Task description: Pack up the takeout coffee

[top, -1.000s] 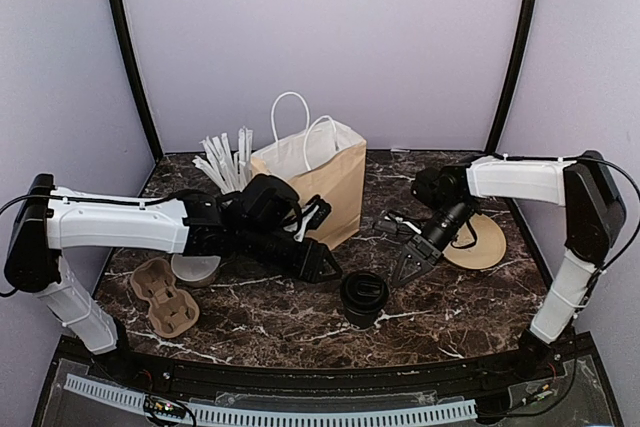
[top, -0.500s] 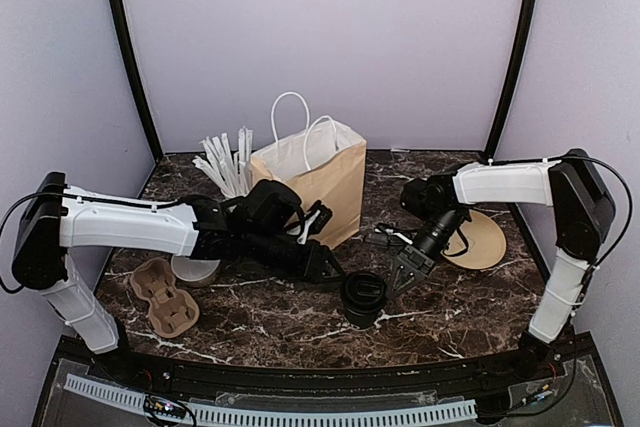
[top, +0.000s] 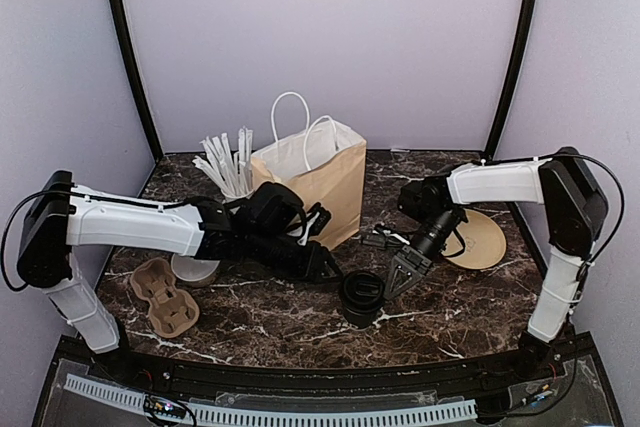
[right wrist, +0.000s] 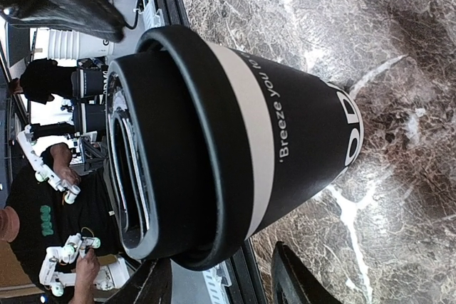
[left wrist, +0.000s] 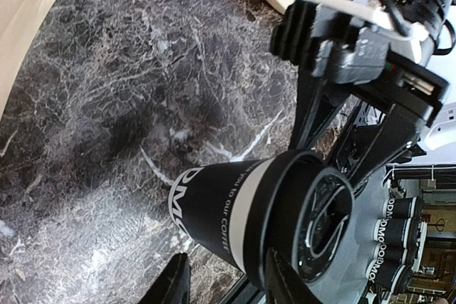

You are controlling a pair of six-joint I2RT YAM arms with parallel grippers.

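Note:
The takeout coffee (top: pixel 363 297), a black cup with a black lid on it, stands upright on the marble table, front centre. My left gripper (top: pixel 328 269) is open just left of it. In the left wrist view the cup (left wrist: pixel 228 208) fills the space ahead of my left gripper (left wrist: pixel 228 288), apart from the fingertips. My right gripper (top: pixel 398 275) is open just right of the cup. In the right wrist view the cup (right wrist: pixel 285 140) lies close ahead of my right gripper (right wrist: pixel 221 286), with no contact showing. The brown paper bag (top: pixel 318 182) stands open behind.
A white cup of white sticks (top: pixel 228 162) stands left of the bag. A white bowl (top: pixel 195 269) and a cardboard cup carrier (top: pixel 165 297) sit at the front left under my left arm. A tan round disc (top: pixel 482 242) lies at the right.
My right gripper has moved left and down toward the cup. My left gripper has edged slightly closer to it. The cup has not moved.

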